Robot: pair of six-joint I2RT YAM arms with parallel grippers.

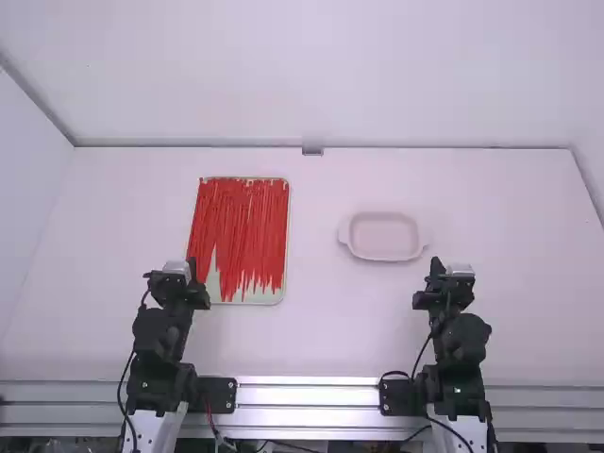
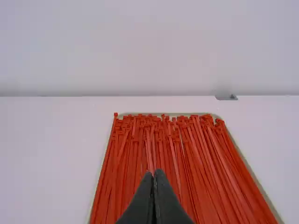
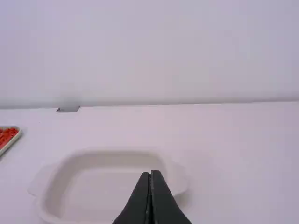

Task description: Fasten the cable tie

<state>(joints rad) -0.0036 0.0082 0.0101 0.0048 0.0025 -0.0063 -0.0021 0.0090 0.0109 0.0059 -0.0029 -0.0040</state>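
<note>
Many red cable ties [image 1: 242, 236] lie side by side on a pale flat tray [image 1: 276, 298] left of the table's middle; the left wrist view looks along the same cable ties [image 2: 187, 163]. My left gripper [image 1: 192, 274] hangs at the tray's near left corner, shut with nothing in it, its fingertips [image 2: 154, 175] pressed together over the ties. My right gripper [image 1: 436, 269] stays near the front right, also shut and empty, its fingertips [image 3: 150, 175] closed just in front of a white dish [image 3: 70, 186].
The white dish [image 1: 381, 236] with two small handles sits right of the tray and holds nothing. A small grey bracket [image 1: 312, 149] marks the table's far edge at the back wall. Bare table surrounds the tray and the dish.
</note>
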